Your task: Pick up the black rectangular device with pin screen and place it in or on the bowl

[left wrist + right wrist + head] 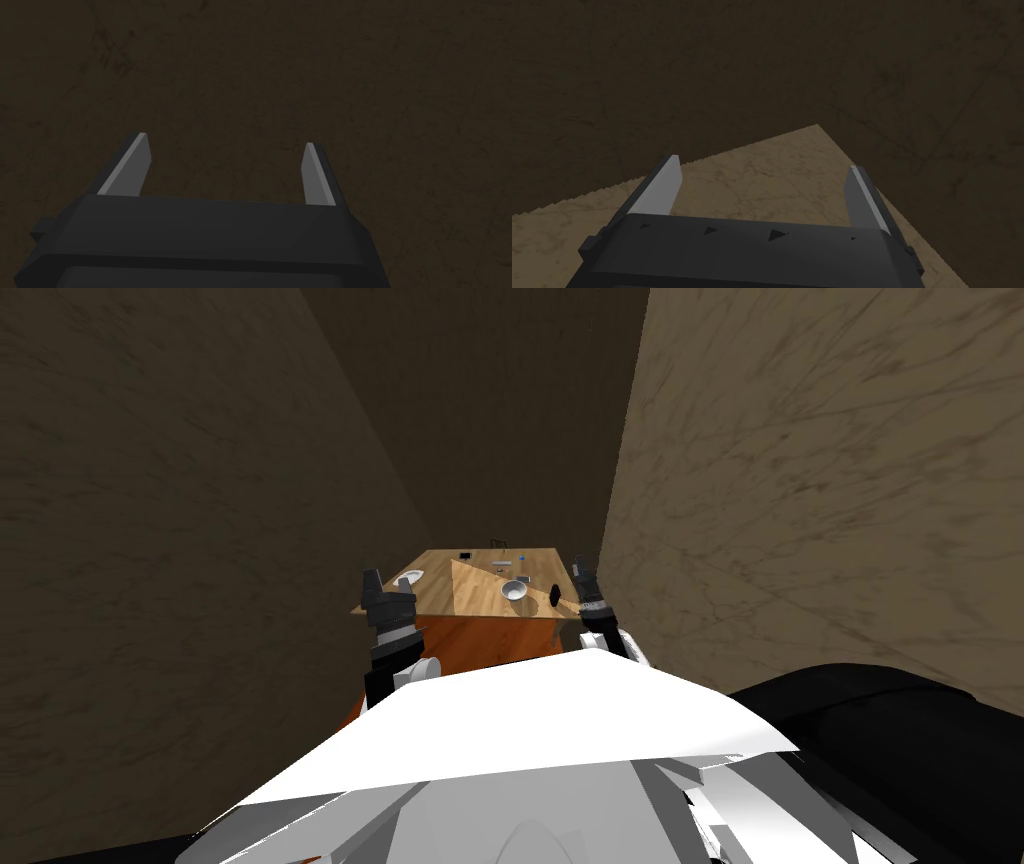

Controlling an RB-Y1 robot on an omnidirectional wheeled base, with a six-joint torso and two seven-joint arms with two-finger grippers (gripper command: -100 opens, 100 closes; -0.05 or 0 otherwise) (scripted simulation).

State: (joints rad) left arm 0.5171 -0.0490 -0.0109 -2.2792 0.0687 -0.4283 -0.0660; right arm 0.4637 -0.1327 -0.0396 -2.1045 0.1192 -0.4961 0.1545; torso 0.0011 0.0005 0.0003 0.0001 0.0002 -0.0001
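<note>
Jaws standing apart on left gripper point(226, 139) and right gripper point(763, 161) have none of the table's point(440, 593) items between them.

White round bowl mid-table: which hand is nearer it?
Right. Right hand is close right of the white round bowl; left hand farther, at the left edge of the wooden table.

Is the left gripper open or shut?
Open: the left gripper has its two fingers standing wide apart, nothing between them.
</note>
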